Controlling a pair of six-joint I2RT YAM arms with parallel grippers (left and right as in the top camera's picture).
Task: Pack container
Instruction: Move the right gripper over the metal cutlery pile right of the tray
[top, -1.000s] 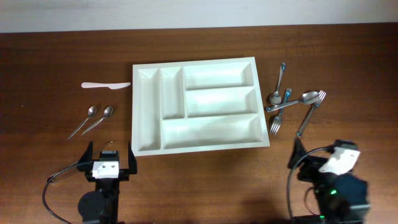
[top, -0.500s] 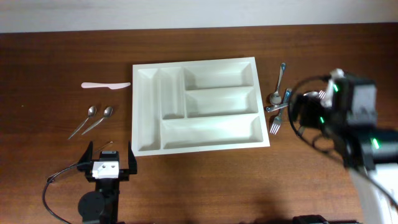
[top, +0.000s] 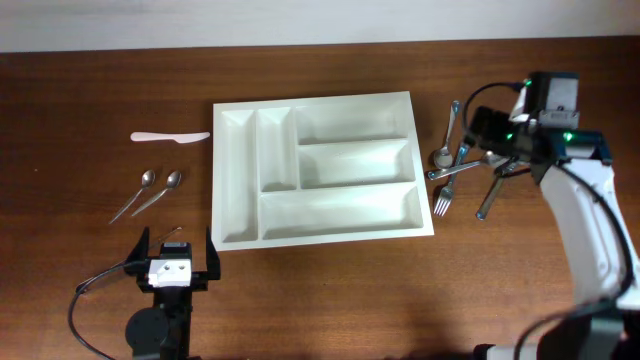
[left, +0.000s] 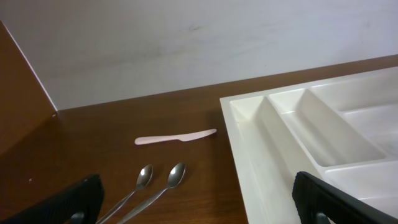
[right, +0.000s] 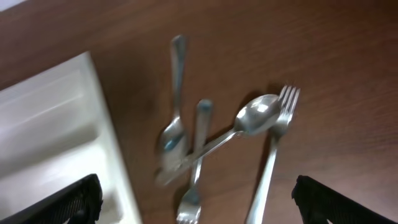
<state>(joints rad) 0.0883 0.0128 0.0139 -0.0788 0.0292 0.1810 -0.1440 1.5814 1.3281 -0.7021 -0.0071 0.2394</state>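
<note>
**Table** (top: 320, 310) – dark wood, fully shown only from overhead; the left wrist view adds a pale wall behind its far edge.

**Tray** (top: 340, 210) – white, lying flat at the table's centre. The overhead view shows all five compartments bare: two narrow ones at the left and three long ones to their right. The left wrist view catches only its left corner (left: 249, 124), and the right wrist view only a blurred right edge (right: 56, 137).

**Right arm** (top: 585, 200) – reaches in from the lower right. Its gripper (right: 199, 202) hangs above the cutlery with jaws wide apart, holding nothing.

**Left gripper** (top: 177, 238) – sits near the table's front edge, just before the tray's front left corner. Its jaws are spread and hold nothing.

**Cutlery pile** (top: 450, 165) – lies just right of the tray. From overhead the arm hides the right part of the pile. The right wrist view, though blurred, shows a long fork (right: 273, 155), a big spoon (right: 258, 115) whose handle crosses a small fork (right: 198, 155), and a second spoon (right: 176, 99).

**Two small spoons** (top: 160, 185) – side by side, left of the tray.

**White knife** (top: 170, 137) – beyond them, apart from both.
</note>
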